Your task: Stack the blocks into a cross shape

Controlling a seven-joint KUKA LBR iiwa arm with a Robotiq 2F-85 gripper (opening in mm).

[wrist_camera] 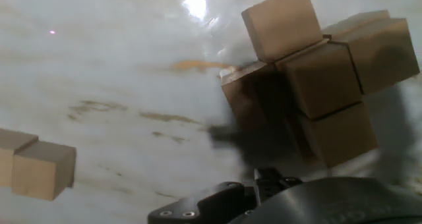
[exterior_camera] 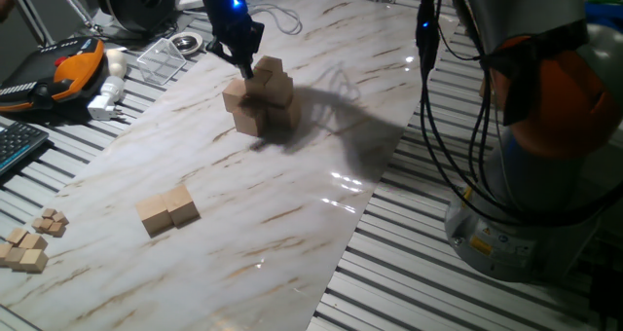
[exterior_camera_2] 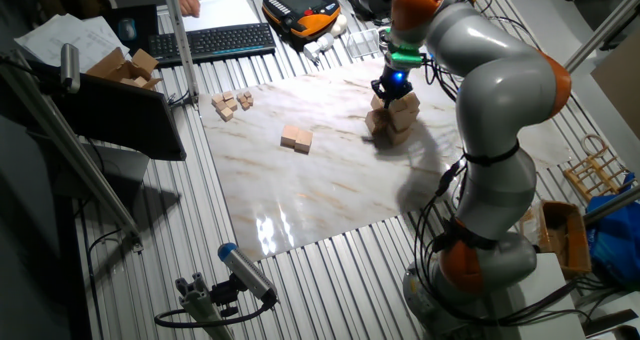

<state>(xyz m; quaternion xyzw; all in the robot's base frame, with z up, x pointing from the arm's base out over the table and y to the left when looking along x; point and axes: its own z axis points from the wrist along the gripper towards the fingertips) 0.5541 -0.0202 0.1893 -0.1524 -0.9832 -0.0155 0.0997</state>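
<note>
Above stacked blocks (exterior_camera: 261, 99) (unmarked): hand (exterior_camera: 240, 63)

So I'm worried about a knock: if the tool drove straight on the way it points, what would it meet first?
Probably the stacked blocks: the tool points down right over the stack's top edge. Depth is unclear.

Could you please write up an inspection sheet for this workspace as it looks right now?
Surface: marble-patterned board on a slatted metal table, with glare patches.
Job's things: stacked blocks forming a cross; two loose blocks side by side, apart from the stack.
Clutter: tiny wooden cubes at the board's edge.
Grippers: gripper at the stack; open or shut cannot be told.
Cables: black cables hanging beside the robot base.
Surroundings: keyboard, orange pendant, papers.
</note>
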